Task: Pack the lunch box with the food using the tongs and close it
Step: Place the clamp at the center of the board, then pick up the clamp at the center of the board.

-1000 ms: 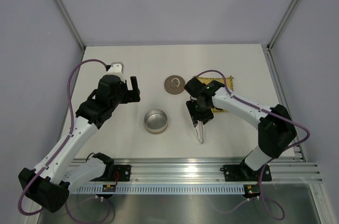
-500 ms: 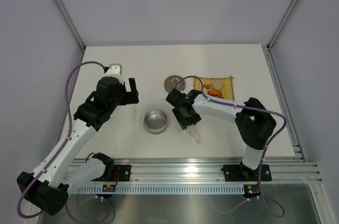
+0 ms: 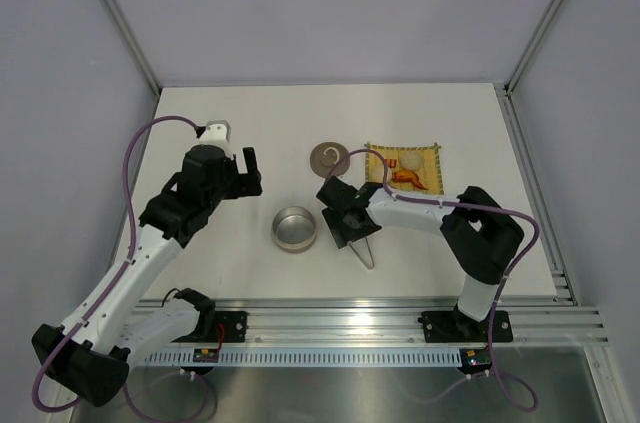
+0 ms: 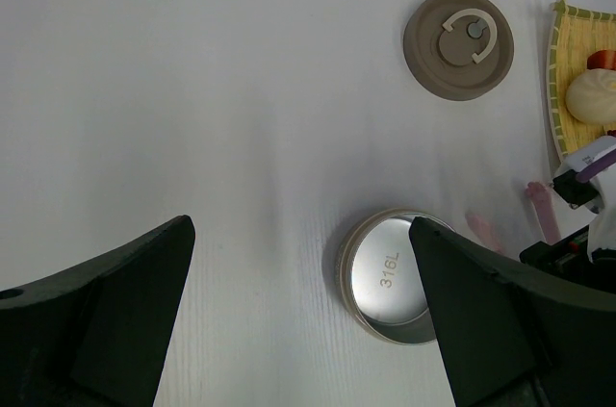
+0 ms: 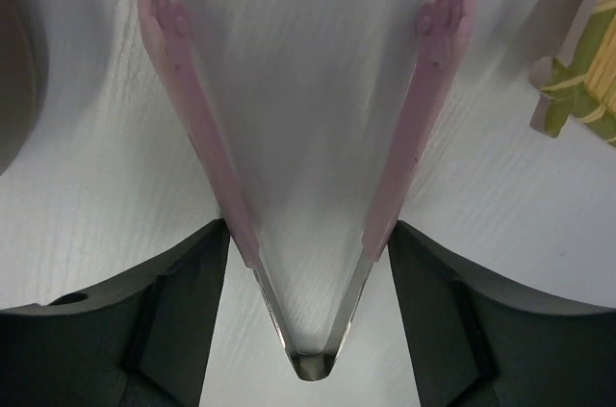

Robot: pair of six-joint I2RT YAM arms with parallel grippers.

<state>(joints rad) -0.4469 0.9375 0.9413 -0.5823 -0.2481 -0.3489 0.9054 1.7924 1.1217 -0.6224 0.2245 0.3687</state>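
Right gripper [image 5: 308, 239] gripping slim pink-and-silver V-shaped tongs [image 5: 197, 138] by 2 spread arms, at 3 o'clock of round silver metal tin [image 3: 295, 229]. Left gripper [image 4: 300, 229] hovering wide open, gripping nothing. Grey-brown disc lid [image 3: 328, 156] lying at 1 o'clock; toy food [image 3: 405, 171] sitting on yellow woven mat [image 3: 430, 155] at 2 o'clock.

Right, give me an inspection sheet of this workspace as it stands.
Surface: white table, no spills seen.
Job's things: tin open and empty; lid lies apart behind it, ring up; food on the mat; tongs in the right end effector, arms spread.
Clutter: nothing seen.
End effectors: left open and empty, left of the tin; right clasps the tongs from both sides, right of the tin.
Cables: a purple cable loops along each arm, away from the things.
Surroundings: grey walls; metal rail at the near edge.
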